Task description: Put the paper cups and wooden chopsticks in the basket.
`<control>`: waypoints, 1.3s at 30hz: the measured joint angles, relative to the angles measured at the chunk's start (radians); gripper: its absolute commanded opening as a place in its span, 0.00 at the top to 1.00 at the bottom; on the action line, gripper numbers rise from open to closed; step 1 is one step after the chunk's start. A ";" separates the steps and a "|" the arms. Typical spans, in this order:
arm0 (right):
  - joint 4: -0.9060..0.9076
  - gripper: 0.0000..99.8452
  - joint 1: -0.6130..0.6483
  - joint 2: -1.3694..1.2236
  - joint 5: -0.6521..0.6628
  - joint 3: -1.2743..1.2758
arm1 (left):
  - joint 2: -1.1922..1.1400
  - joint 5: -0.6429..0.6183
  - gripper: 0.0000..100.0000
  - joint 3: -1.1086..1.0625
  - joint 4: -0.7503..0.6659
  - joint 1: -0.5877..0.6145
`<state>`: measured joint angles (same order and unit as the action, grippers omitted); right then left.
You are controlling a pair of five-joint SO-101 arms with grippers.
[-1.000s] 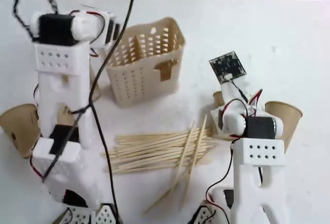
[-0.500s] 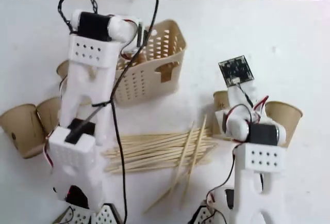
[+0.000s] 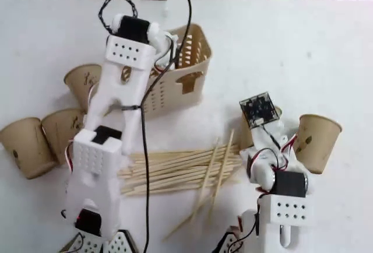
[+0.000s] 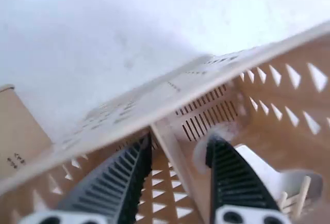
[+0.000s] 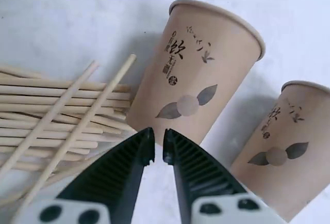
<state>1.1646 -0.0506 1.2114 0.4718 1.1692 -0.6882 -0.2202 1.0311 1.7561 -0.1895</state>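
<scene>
**Reach over the basket:** the left pincer (image 4: 175,154) hangs wide and empty above the slotted basket (image 3: 175,92), its jaws either side of an inner partition. The right pincer (image 5: 156,147), all but closed on nothing, sits close to the tabletop (image 3: 303,49), just beside a paper cup (image 5: 193,74) with a second cup (image 5: 278,152) beyond it. Three more cups (image 3: 26,148) wait on the left arm's outer side. The wooden chopsticks (image 3: 175,168) sprawl between the two arms. The nearest cup looks like the next pick. For that, the right jaws should spread well first, then pinch the thin wall at the rim gently, since such paper crushes easily.
</scene>
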 measured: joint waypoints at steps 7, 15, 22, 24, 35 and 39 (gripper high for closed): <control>0.000 0.95 0.000 0.015 0.000 0.009 | -0.028 0.034 0.93 0.015 0.003 -0.005; 0.000 0.95 0.003 0.015 0.000 0.009 | -0.006 0.074 0.98 0.035 0.032 -0.003; 0.000 0.95 0.003 0.015 0.000 0.009 | 0.137 0.129 0.98 -0.172 0.026 -0.025; 0.000 0.95 0.003 0.015 0.000 0.009 | 0.181 0.138 0.98 -0.232 0.031 -0.037; 0.000 0.95 0.003 0.015 0.000 0.009 | 0.203 0.129 0.93 -0.258 0.021 -0.038; 0.000 0.95 0.002 0.015 0.000 0.009 | 0.207 0.107 0.95 -0.256 0.021 -0.038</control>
<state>1.1646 -0.0491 1.2267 0.4718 1.1784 -0.4810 -0.1128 0.7748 1.7776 -0.2279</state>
